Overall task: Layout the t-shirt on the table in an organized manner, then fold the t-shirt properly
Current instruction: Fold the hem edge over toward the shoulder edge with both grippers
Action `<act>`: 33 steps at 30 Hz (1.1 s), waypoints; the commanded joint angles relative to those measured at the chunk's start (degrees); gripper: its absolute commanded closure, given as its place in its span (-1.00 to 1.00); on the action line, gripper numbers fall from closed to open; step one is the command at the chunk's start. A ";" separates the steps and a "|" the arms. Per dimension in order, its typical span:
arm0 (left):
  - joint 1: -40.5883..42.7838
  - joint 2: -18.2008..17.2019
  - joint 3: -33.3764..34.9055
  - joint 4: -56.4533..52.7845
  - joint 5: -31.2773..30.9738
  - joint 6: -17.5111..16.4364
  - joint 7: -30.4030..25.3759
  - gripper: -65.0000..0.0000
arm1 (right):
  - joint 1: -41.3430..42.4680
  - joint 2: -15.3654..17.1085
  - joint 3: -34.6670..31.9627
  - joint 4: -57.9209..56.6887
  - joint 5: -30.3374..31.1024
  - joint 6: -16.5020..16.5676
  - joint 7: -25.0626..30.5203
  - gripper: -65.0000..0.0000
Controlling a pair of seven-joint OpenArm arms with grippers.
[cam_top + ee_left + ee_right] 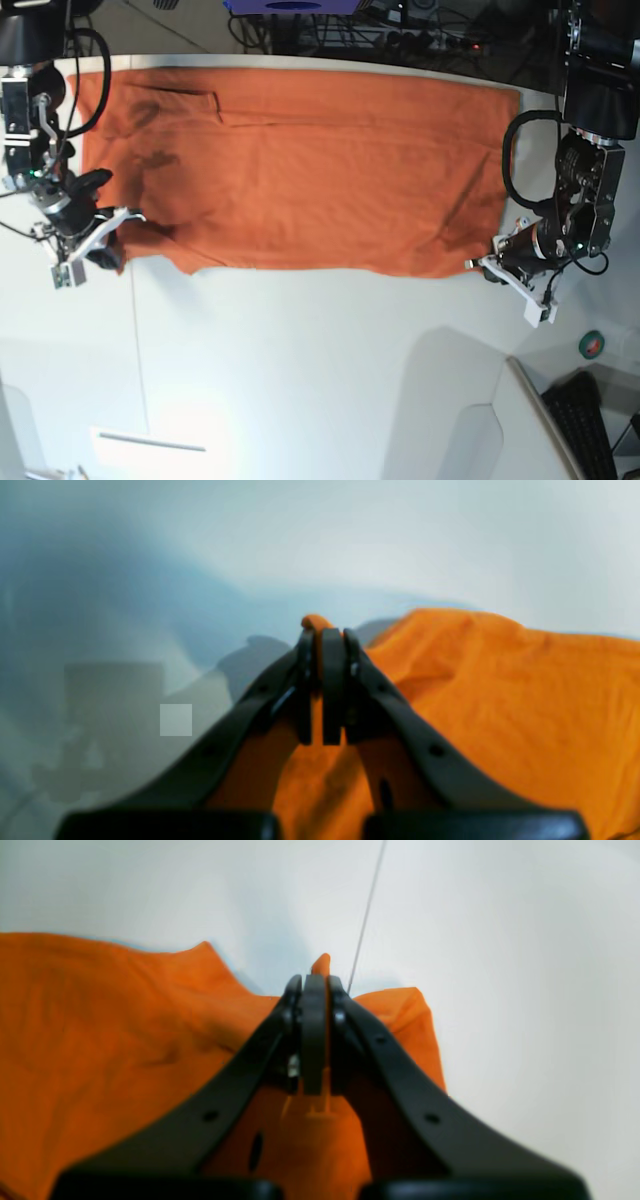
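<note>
Left gripper: clenched on a pinch of orange cloth, a nub of it poking past the tips; at the t-shirt's near corner toward the tabletop's right edge in the base view.
Right gripper: likewise clamped on a fold of cloth; at the opposite near corner, by the tabletop's left edge in the base view, next to a thin dark seam line.
T-shirt: spread broadly across the far half of the table, far edge along the tabletop's far edge; body mostly flat, slight creases near the far-left corner; near hem a little wavy, bunched at both grips.
Step in hand, judged: laying out, close to done; folding not yet begun.
Handling note: draw both corners apart evenly, keep hem taut and parallel to the tabletop's near edge, lower cloth before release; uneven pull likely to skew or wrinkle.
</note>
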 commanded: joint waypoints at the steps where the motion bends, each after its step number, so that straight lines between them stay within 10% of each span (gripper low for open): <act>1: -0.97 -1.07 -0.41 0.98 -0.38 -0.15 -0.40 1.00 | 0.27 0.81 0.98 2.28 0.41 0.13 1.79 1.00; 33: 5.18 -3.36 -8.76 10.56 -0.47 -0.42 10.77 1.00 | -7.73 0.81 4.85 8.78 0.41 0.13 1.61 1.00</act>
